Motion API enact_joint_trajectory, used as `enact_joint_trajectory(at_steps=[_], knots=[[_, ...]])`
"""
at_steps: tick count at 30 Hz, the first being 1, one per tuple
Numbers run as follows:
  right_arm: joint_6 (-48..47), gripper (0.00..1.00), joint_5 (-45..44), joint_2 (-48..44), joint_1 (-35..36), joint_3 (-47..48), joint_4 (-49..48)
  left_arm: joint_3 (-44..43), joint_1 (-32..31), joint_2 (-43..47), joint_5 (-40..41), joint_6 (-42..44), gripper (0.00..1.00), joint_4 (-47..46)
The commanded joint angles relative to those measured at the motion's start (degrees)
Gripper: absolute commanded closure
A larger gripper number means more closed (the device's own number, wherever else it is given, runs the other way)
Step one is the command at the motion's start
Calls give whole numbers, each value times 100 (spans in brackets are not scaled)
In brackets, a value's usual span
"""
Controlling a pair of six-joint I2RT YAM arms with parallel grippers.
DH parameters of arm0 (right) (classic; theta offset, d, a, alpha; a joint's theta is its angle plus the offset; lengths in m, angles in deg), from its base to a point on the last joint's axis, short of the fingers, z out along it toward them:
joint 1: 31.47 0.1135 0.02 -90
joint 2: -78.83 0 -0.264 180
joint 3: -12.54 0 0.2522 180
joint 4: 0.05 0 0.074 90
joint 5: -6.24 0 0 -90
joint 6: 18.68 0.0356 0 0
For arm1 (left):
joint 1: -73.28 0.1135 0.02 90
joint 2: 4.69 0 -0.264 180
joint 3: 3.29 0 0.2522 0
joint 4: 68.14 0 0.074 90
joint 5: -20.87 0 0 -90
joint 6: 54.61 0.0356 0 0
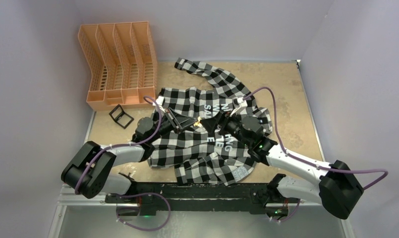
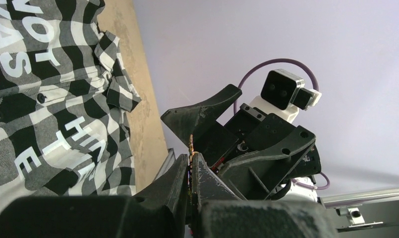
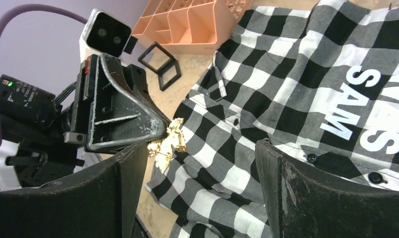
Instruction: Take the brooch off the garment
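Tan tabletop (image 1: 291, 99) lies under everything, and the piece that matters hangs over its middle. The brooch (image 3: 168, 140), a small gold bit, is pinched at the very tips of your left gripper (image 2: 191, 161). The fingers are pressed together on it with no gap showing. It sits well above the garment (image 1: 207, 158), near the white lettering. From these views you can tell that its pin is fully free of the cloth.

Hold that pinch firm and keep the brooch clear of the fabric. Your right gripper (image 3: 201, 148) faces the left one from just beside it, fingers spread wide and holding nothing. The grip is only at the fingertips, so I judge a jerk could flick the brooch loose.

The shirt lies rumpled across the table's centre, one sleeve reaching toward the far edge. An orange organiser (image 1: 119, 64) stands at the far left corner, with a small black frame (image 1: 121, 116) just in front of it. Both are well apart from the brooch. Pale lavender walls (image 1: 356, 59) close the table in.
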Motion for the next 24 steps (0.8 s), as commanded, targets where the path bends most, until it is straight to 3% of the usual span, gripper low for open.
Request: enact_joint_trajectory(at_steps=[1,24], knots=[[168,19,285,-16,-48,91,-372,-102,-45,-101,-46,-203,100,-460],[72,20,216,-44,-179,-87,-431,21,-171,-583,-111,-1080,100,-1481]])
